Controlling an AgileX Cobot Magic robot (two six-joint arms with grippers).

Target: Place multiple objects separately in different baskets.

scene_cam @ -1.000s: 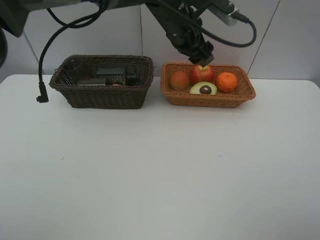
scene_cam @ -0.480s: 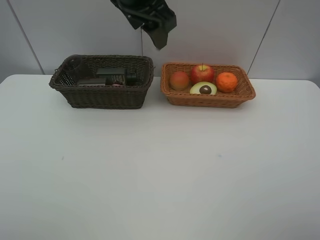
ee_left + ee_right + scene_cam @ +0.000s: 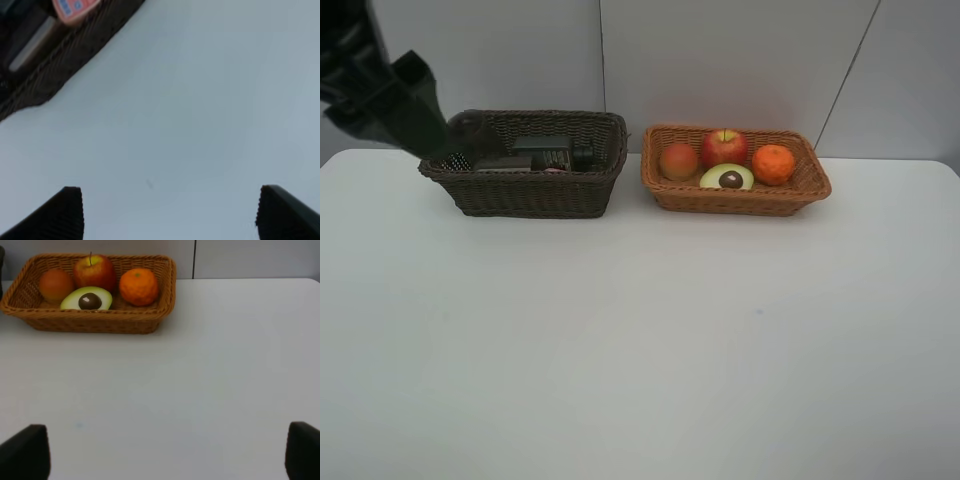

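Fruit sits together in the light orange-tan basket on the right of the far table edge: the red apple at the back, the peach-coloured fruit to its left, the orange tangerine to its right, and the halved avocado in front, cut face up. In the dark brown basket, just left of it, lie the dark green pump bottle and a small pink bottle, whose label shows in the left wrist view; the mauve cups cannot be made out clearly in the shadowed far-left corner

Both arms are clear of the baskets. The left gripper hangs over bare table with its jaws spread wide and nothing between them, and the right gripper likewise stands fully open and empty on the near side of the fruit basket

Judging by this, the sorting looks finished, with nothing loose on the table; the next move probably calls only for parking the arms

The surface is a plain white tabletop, backed by pale grey wall panels with thin seams
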